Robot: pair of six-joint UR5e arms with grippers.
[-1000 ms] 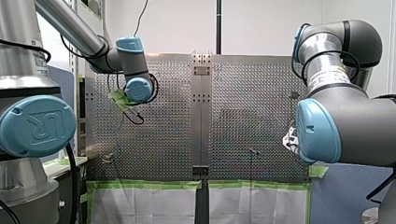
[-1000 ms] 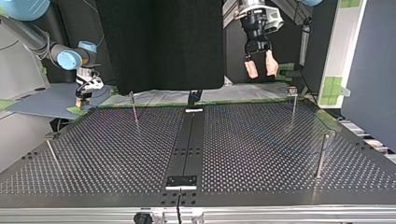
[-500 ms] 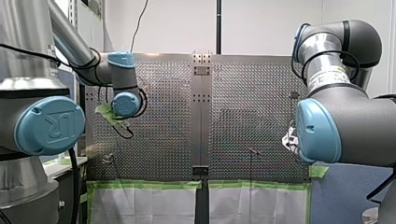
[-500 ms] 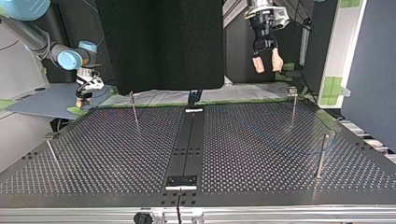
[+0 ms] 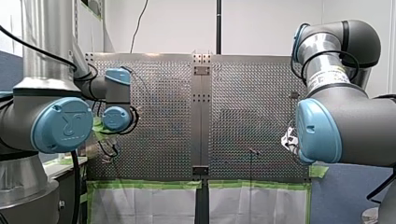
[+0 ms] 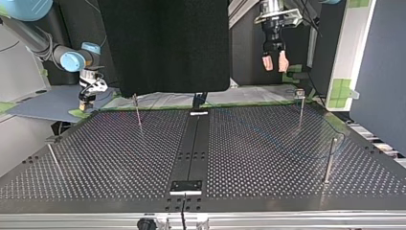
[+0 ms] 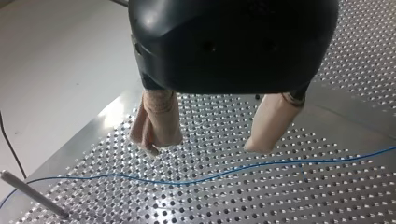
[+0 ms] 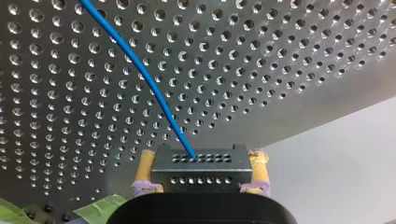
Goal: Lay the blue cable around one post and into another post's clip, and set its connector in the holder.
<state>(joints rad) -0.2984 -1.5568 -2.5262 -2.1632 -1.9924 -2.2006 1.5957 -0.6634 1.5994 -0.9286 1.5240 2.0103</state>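
The blue cable [image 7: 205, 178] lies slack across the perforated plate under my left gripper [image 7: 212, 137]. That gripper hangs above it, open and empty, with beige pads [image 7: 156, 126]. In the top view my left gripper [image 6: 275, 63] is high beyond the table's far right corner, above a clip-topped post [image 6: 300, 106]. My right gripper [image 8: 201, 156], with yellow pads, is shut on the black connector [image 8: 201, 169]. The blue cable [image 8: 140, 74] runs from the connector out over the plate. In the top view my right gripper [image 6: 85, 101] sits off the table's far left corner.
Thin metal posts stand on the perforated table [image 6: 119, 158]: one far left [image 6: 138, 111], one near left [image 6: 52, 155], one near right [image 6: 329, 160]. A black centre strip [image 6: 191, 148] carries small blocks [image 6: 186, 186]. Another post [image 7: 32, 196] leans near the cable.
My left arm has swung: in the top view its gripper rose and shifted right while turning; in the front view its wrist dropped and moved left. My right arm stayed still.
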